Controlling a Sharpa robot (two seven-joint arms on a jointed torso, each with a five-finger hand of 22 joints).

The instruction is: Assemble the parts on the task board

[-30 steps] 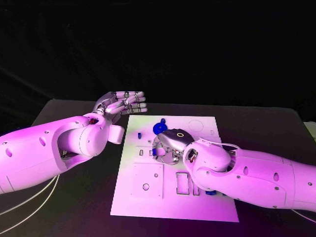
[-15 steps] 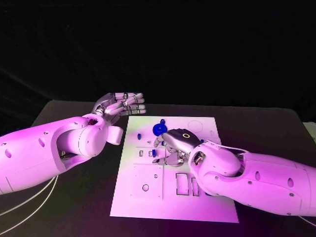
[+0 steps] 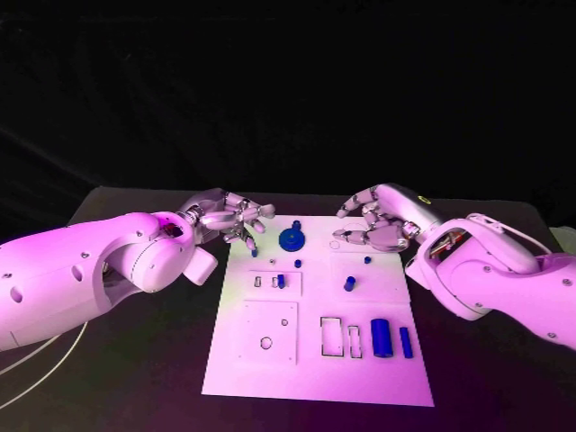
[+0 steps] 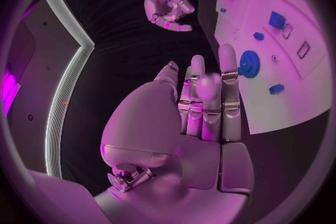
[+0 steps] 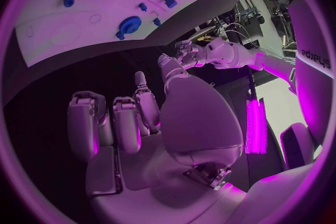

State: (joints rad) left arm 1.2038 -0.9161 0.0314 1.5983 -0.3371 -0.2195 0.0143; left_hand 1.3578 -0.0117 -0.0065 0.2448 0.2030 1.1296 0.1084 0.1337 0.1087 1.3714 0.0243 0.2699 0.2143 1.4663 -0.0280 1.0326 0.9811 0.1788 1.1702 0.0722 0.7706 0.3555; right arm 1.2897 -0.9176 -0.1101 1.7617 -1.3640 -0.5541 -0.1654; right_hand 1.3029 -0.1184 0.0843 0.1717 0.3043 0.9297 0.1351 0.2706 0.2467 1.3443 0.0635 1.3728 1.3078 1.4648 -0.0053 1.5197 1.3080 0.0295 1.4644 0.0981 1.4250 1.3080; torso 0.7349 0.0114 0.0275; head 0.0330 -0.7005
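Both hands were up near the far end of the board and neither one had anything in it. The left hand (image 3: 229, 219) sat just off the far left corner of the task board (image 3: 317, 378), fingers loosely apart and slightly bent, nothing between them. In the left wrist view its fingers (image 4: 210, 106) ran out fairly straight side by side toward the board edge, with the thumb lying beside them.

The right hand (image 3: 379, 220) hovered over the far right corner, fingers curled inward on themselves, holding nothing. The right wrist view backed that up: the fingers (image 5: 115, 123) were folded down and there was no part in them.

Moving out from the hands, the blue gear (image 3: 292, 239) sat on the board between the two hands, nearer the left one, with a tiny blue piece (image 3: 297, 223) just beyond it. A small blue peg (image 3: 337, 245) was beside the gear toward the left hand. Further toward the robot there was a short blue peg (image 3: 349, 283) standing mid-board, and a small blue block (image 3: 281, 281) in the little raised panel to its left. Near the right edge, closer to the robot, a blue cylinder (image 3: 382, 337) and a thinner blue bar (image 3: 406, 342) lay side by side, next to the rectangular slots (image 3: 331, 336).
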